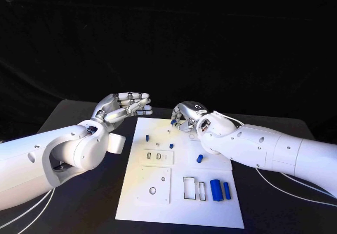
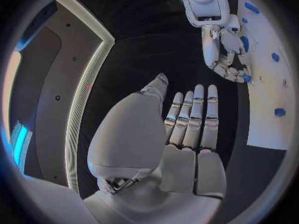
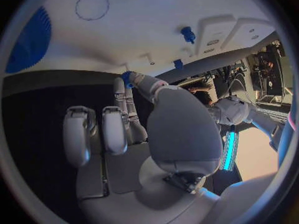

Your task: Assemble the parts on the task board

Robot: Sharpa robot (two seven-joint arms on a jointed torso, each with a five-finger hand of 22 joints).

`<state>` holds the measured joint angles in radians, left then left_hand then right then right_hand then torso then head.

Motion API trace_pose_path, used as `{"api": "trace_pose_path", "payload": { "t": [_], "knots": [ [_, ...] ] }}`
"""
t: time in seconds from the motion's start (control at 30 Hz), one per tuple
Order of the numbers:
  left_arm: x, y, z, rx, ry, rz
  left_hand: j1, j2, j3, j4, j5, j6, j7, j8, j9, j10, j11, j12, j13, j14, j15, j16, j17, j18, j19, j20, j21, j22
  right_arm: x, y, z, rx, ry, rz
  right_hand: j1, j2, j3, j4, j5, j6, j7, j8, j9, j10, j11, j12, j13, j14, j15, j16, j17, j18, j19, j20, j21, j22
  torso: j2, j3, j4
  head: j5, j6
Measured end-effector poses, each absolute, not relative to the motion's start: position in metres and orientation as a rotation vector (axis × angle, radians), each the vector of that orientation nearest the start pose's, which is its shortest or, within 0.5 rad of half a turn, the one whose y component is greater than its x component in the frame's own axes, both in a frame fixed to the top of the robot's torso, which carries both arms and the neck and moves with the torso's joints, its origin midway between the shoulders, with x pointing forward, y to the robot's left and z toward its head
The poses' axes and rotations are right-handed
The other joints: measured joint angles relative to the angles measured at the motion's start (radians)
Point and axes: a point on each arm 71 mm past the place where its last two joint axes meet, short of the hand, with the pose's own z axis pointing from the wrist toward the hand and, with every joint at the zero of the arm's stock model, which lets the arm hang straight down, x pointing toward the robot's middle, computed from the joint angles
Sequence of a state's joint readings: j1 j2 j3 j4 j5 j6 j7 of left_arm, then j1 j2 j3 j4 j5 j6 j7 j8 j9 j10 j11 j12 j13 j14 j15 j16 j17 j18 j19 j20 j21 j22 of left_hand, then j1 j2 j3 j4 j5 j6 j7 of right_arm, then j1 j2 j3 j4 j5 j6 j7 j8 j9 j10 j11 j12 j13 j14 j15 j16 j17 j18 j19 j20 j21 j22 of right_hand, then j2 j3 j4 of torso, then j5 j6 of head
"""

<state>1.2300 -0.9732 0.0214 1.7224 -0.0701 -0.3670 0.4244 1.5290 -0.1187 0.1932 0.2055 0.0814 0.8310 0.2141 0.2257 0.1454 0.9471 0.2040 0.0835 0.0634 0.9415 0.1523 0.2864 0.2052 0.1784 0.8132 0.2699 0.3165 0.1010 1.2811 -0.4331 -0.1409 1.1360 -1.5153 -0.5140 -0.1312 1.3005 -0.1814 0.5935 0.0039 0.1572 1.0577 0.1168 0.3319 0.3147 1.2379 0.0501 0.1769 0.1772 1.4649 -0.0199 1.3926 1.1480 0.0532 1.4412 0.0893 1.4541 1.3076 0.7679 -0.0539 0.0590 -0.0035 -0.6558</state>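
The white task board (image 1: 140, 204) lies in the middle of the black table. My right hand (image 1: 187, 115) is over the board's far edge and pinches a small blue part (image 3: 126, 77) between thumb and fingertip; the same part (image 2: 247, 78) shows at that hand's (image 2: 225, 55) fingertips in the left wrist view. My left hand (image 1: 126, 106) hovers beside the board's far left corner, fingers (image 2: 194, 109) straight and apart, holding nothing. Small blue pegs (image 1: 147, 138) (image 1: 171, 145) (image 1: 200, 158) stand or lie on the board, and two blue cylinders (image 1: 216, 190) lie near its front right.
A raised white plate with two slots (image 1: 159, 156) and another with round holes (image 1: 154, 184) sit on the board, next to rectangular cutouts (image 1: 191, 187). A blue toothed wheel (image 3: 31, 40) lies on the board. White cables (image 1: 298, 184) run along the table at the right.
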Motion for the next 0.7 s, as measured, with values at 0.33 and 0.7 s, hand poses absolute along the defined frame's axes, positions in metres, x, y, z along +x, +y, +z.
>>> {"api": "trace_pose_path", "payload": {
  "t": [0.33,0.7],
  "knots": [
    [0.4625,0.2158,-0.1208,-0.970,1.320,-1.616,0.000,0.000,0.000,0.000,0.000,0.000,0.000,0.000,0.000,0.000,0.000,0.000,0.000,0.000,0.000,0.000,0.000,0.000,0.000,0.000,0.000,0.000,0.5468,-0.0931,-0.1807,-0.234,1.457,0.592,0.000,0.000,0.000,0.000,0.000,-0.004,0.001,0.001,0.013,0.000,0.000,-0.001,0.000,0.000,0.000,0.000,-0.001,0.000,0.000,0.000,0.000,0.000,0.001,-0.0005,-0.0006,0.006,-0.002],
    [0.4629,0.2157,-0.1190,-0.966,1.319,-1.618,0.000,0.000,0.003,-0.003,0.000,0.000,0.000,0.000,-0.001,0.000,0.000,0.000,0.000,0.000,0.000,0.000,0.001,0.000,0.000,0.000,0.000,-0.001,0.5484,-0.0899,-0.1823,-0.236,1.467,0.590,-0.005,-0.005,0.000,0.000,0.000,-0.009,0.002,-0.001,0.034,-0.004,0.004,-0.004,0.001,0.000,0.000,0.000,-0.004,0.000,0.000,0.000,0.000,0.000,0.002,-0.0011,-0.0011,0.007,-0.006]
  ]
}}
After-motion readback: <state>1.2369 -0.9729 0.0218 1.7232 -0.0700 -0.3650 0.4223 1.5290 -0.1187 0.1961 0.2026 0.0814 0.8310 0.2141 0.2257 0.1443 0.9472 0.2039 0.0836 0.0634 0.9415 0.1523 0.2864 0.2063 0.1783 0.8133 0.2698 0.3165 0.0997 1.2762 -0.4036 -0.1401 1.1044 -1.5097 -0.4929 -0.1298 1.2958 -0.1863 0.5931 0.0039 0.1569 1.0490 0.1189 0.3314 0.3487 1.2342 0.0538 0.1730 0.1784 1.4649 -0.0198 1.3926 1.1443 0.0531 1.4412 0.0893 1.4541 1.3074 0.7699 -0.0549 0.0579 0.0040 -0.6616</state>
